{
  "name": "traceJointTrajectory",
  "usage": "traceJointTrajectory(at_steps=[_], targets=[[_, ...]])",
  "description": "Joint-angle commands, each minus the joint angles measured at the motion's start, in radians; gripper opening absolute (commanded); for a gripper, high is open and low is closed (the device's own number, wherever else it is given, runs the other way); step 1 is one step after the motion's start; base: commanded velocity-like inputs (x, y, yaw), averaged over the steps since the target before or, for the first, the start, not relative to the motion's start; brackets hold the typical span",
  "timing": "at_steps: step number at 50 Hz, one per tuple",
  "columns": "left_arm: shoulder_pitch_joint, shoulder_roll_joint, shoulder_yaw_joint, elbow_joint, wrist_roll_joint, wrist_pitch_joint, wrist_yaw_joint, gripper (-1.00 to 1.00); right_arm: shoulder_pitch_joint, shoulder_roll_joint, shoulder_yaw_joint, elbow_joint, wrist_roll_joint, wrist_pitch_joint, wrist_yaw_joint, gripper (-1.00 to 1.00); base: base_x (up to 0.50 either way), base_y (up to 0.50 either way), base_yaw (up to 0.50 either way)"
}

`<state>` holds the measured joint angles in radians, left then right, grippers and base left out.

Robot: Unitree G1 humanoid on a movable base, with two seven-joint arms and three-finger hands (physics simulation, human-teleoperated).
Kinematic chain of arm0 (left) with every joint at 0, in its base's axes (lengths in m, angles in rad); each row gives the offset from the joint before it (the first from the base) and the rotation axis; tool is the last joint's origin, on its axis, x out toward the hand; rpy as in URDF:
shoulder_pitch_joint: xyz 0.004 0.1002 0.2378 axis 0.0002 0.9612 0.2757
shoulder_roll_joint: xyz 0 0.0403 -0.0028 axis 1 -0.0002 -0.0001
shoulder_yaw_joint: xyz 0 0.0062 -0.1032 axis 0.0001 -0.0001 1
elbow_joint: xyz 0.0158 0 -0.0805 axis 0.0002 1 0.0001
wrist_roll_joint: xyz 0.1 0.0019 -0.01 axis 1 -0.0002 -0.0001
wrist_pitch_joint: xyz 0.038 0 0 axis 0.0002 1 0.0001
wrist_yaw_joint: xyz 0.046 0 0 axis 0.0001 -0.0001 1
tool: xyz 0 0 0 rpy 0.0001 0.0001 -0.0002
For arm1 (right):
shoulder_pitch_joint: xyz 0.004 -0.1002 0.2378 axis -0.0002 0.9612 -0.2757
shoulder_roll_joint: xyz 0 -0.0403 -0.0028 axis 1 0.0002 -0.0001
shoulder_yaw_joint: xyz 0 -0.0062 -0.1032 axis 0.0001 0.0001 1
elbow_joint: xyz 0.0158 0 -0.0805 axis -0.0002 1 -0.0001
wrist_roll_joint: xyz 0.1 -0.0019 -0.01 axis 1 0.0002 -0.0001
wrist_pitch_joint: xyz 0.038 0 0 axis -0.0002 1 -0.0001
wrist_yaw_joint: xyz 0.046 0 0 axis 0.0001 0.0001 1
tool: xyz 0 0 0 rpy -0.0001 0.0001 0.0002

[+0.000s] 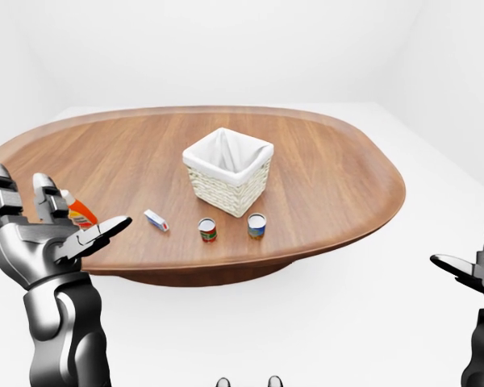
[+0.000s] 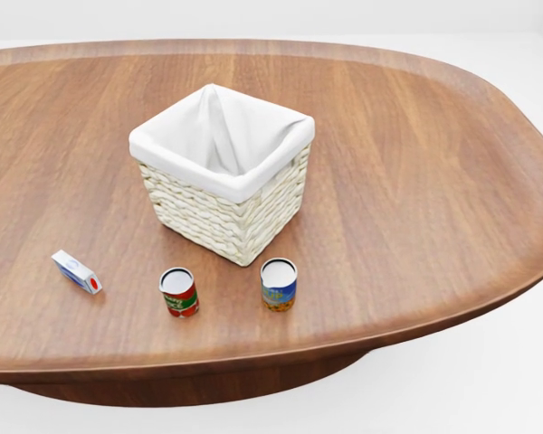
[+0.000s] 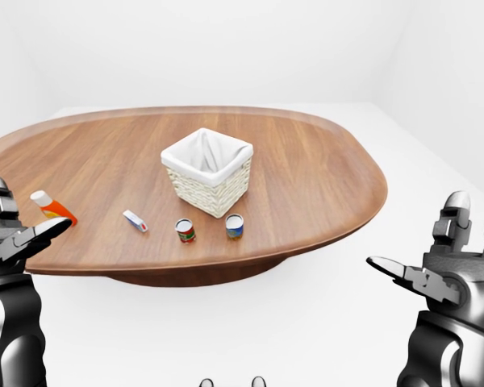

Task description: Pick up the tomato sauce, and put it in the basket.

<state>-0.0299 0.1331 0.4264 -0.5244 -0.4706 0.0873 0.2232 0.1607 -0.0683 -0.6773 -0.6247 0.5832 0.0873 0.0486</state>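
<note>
Your tomato sauce [image 2: 179, 292], the red-labelled can, stands upright just below the basket [image 2: 224, 217] in the head view, toward its left corner, with the blue can [image 2: 278, 284] beside it. Both hands hang off the table, fingers spread and empty. Your left hand [image 1: 40, 238] looks nearer; the can lies right of its fingers, well apart.

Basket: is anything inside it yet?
In the head view the basket shows only its white cloth liner, folded down into it. Its near wall hides the bottom. The tomato sauce can stands on the table, apart from the basket.
</note>
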Motion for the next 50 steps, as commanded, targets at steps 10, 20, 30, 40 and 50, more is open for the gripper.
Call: traceJointTrajectory(at_steps=[10,20,30,40,50], targets=[[-0.006,0.005,0.004,0.006,-0.003,0.0,0.003,1.0,-0.005,-0.002,0.004,-0.002,-0.003,0.0,-0.005,1.0,0.42,0.0,0.0],[-0.007,0.0,-0.012,0.03,0.012,0.0,-0.003,1.0,-0.004,-0.002,0.003,0.004,-0.002,0.0,-0.003,1.0,0.42,0.0,0.0],[-0.003,-0.001,-0.01,0.025,0.011,0.0,-0.004,1.0,-0.002,-0.001,0.003,0.006,-0.001,0.0,-0.002,1.0,0.42,0.0,0.0],[-0.005,-0.01,-0.071,0.085,0.072,0.0,-0.05,1.0,0.007,0.009,-0.004,0.008,0.021,0.0,0.004,1.0,0.24,0.0,0.0],[0.003,-0.031,-0.183,0.176,0.275,0.0,-0.139,1.0,0.011,0.01,-0.004,0.008,0.023,0.0,0.007,1.0,0.0,0.0,0.0]])
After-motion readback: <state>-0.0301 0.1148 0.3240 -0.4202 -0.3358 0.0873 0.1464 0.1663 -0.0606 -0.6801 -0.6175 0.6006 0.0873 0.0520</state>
